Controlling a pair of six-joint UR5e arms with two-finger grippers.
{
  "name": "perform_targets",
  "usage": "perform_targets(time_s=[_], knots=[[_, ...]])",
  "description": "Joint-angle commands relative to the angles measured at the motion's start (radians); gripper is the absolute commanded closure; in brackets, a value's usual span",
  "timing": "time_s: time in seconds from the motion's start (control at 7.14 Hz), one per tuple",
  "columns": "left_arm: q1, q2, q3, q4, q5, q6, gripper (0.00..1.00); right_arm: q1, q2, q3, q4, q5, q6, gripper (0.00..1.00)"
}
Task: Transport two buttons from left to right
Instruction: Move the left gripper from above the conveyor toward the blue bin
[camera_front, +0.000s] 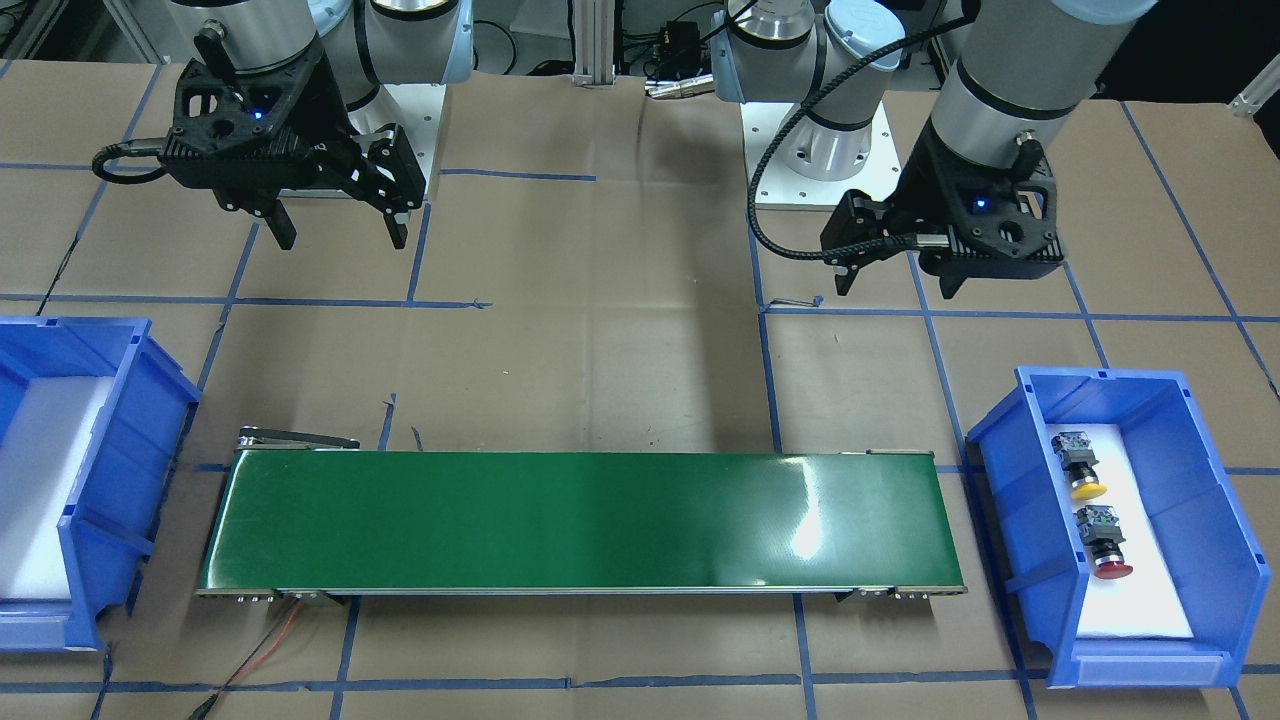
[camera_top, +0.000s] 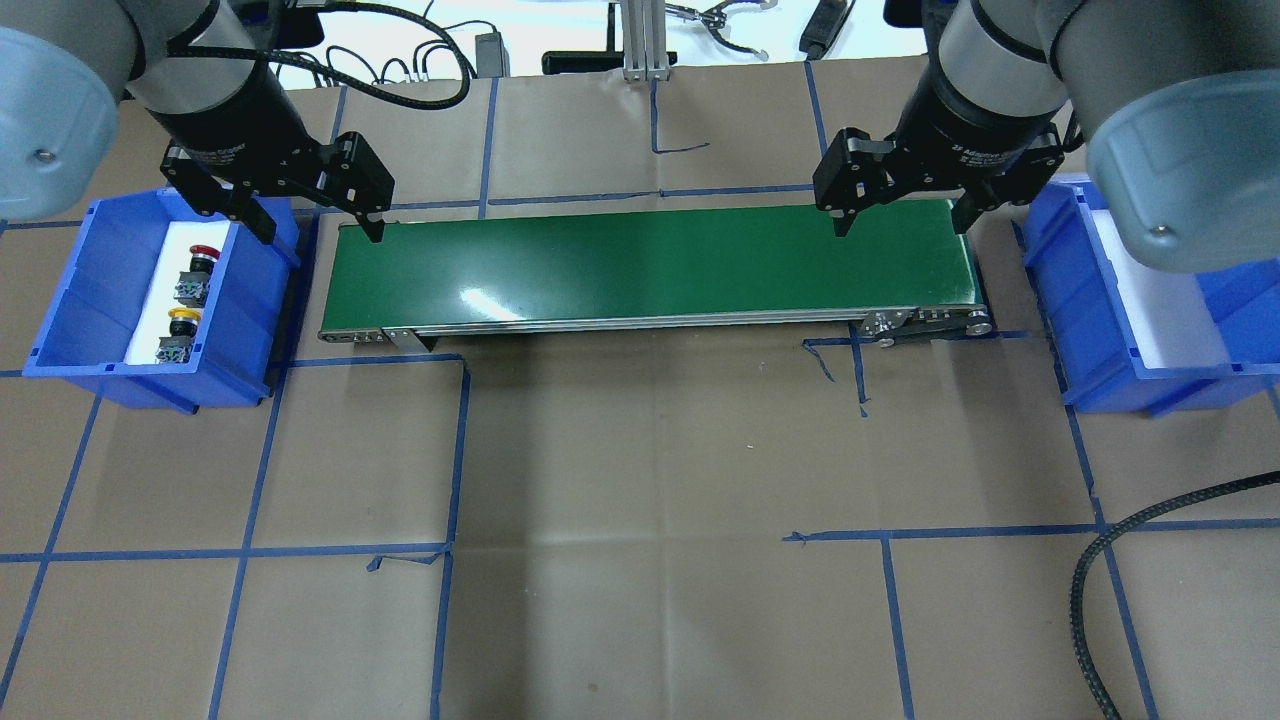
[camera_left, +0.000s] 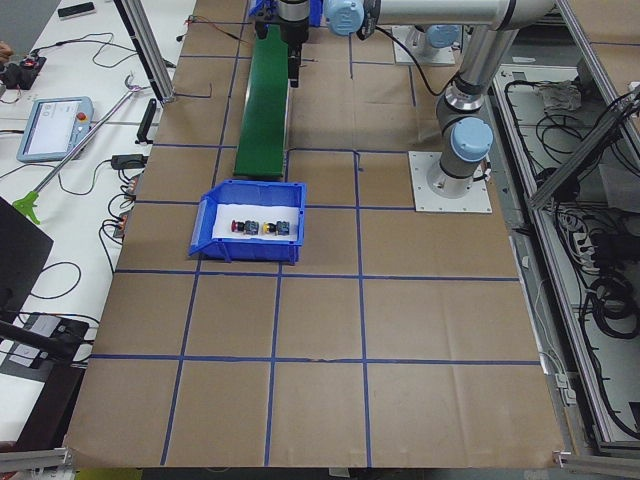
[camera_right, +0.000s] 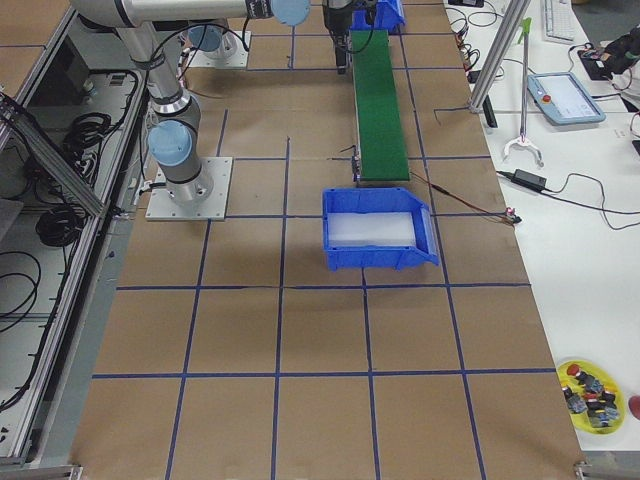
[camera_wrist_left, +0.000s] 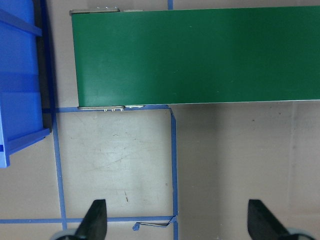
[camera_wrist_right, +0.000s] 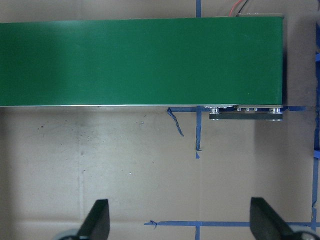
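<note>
lying in the left bin (camera_top: 80, 300): yellow button (camera_top: 178, 330), red button (camera_top: 197, 270); left tool (camera_top: 320, 233) and right tool (camera_top: 900, 225) both hover spread apart.

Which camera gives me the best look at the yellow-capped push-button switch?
Exterior front-facing: the yellow-capped black push-button switch appears largest and unobstructed, lying on white foam. Overhead shows it smaller; exterior left, tiny. The other views miss it.

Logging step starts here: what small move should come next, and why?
Probably shift the open left hand over the left bin, above the red button: it and the yellow button both lie there, and the hand hovers empty outside the bin.
</note>
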Motion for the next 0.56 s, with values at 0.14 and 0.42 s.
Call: perform_targets(time_s=[0.14,0.42], knots=[[0.236,-0.034,-0.002,0.007,-0.001,0.265,0.0,-0.002,0.003,-0.001,0.015,-0.001,-0.001,0.0],[0.409,-0.107,0.003,0.059,-0.007,0.404,0.0,-0.002,0.003,-0.006,0.015,-0.002,-0.001,0.0]])
